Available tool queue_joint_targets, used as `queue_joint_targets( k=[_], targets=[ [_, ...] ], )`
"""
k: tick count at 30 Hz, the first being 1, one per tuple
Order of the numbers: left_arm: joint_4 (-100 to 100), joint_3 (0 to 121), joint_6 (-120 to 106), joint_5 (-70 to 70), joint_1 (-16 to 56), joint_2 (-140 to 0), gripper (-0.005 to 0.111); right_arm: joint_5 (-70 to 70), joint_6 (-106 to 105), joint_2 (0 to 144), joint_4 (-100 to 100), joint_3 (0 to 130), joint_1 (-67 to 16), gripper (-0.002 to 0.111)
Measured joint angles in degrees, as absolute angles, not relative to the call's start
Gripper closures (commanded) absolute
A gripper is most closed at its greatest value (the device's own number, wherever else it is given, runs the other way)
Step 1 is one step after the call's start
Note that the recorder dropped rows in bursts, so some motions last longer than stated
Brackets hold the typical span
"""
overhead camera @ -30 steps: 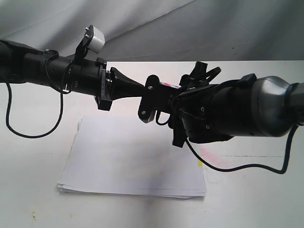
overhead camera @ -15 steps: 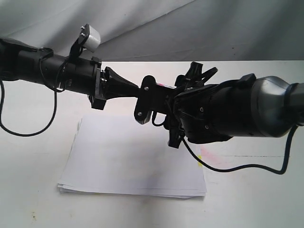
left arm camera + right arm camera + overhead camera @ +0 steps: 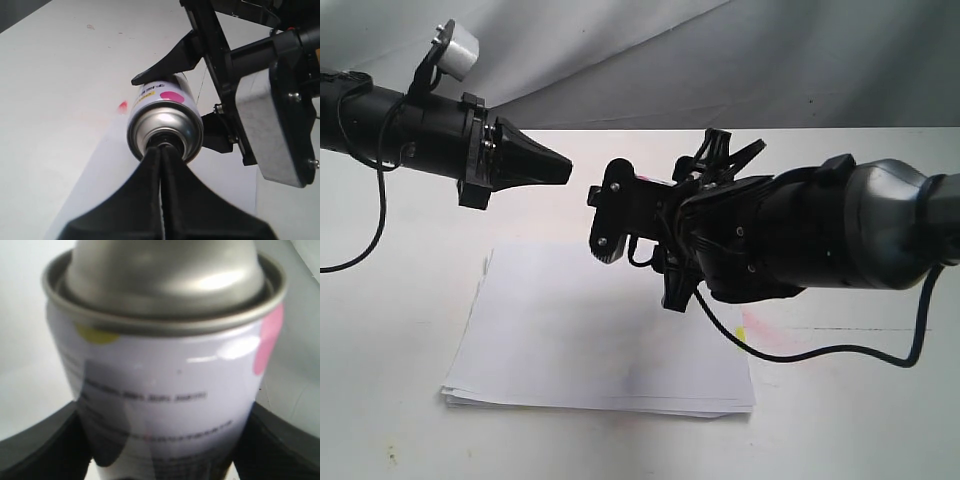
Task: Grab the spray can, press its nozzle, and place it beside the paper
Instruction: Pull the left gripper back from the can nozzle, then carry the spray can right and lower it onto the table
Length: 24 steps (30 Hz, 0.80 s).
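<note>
The right hand [image 3: 162, 452] is clamped on the spray can [image 3: 167, 117], one black finger on each side of its printed label, holding it raised and lying roughly level. Facing the can's silver domed top is the left hand [image 3: 161, 150], its two fingers pressed together into a point with nothing between them. The left wrist view sets that point at the centre of the dome, but the exterior view shows a gap between the two hands, so contact cannot be told. Below both hands the paper [image 3: 600, 340] lies flat on the white surface [image 3: 390, 330]. Under the right arm, just past the paper's edge, the surface carries a pink stain [image 3: 767, 330].
</note>
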State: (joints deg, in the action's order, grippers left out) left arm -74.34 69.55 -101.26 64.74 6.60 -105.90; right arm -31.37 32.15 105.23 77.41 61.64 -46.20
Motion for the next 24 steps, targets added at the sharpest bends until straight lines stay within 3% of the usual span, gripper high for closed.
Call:
queue_joint_targets(
  k=[18, 24],
  targets=[
    [-74.3, 69.6, -99.5, 64.7, 6.6, -105.9, 0.107, -31.5, 32.6, 105.0, 76.7, 61.6, -46.2, 0.108],
    [-74.3, 69.6, -98.2, 66.0, 5.8, -105.9, 0.107, -30.9, 33.8, 98.6, 68.7, 61.6, -45.0, 0.108]
  ],
)
